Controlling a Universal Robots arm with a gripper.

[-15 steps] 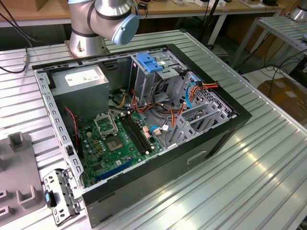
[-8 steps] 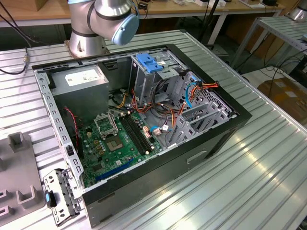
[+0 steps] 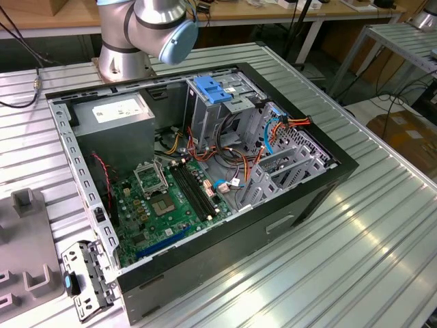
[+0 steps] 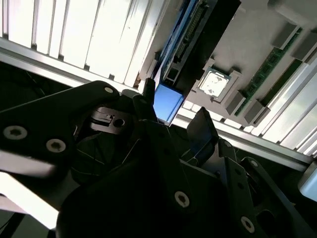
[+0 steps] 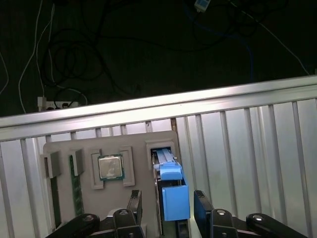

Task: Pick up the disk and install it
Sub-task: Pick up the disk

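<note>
In the exterior view, a big black open computer case (image 3: 205, 273) sits on the silver ribbed metal bench (image 3: 369, 232). Inside it are a green board (image 3: 164, 205) and lots of coloured wires (image 3: 273, 130). A flat grey plastic tray (image 3: 20, 232) lies on the bench beside the case.

In the second wrist view, the jaws are spread apart. The disk (image 4: 167, 101), a flat grey metal drive with a bright blue plastic bracket, stands on its edge right between them. It sits in the grey tray (image 4: 242, 44), and a small square silver chip (image 4: 214, 84) lies off to one side of the jaws.

In the first wrist view, the disk (image 5: 175, 201) stands in a slot of the tray (image 5: 138, 144), with one jaw on each side. The jaws are released. I can see a little gap on both sides, so nothing is held yet. The chip (image 5: 110, 167) and a long green memory stick (image 5: 75, 181) lie in the tray, to the side of the jaws.

I think a few things could go wrong. One jaw looks closer to the blue bracket than the other, so a squeeze could push the disk sideways and jam it in its slot. The bracket is smooth plastic, so the disk could slip out or the bracket could bend. The wires in the case could also snag the disk
</note>
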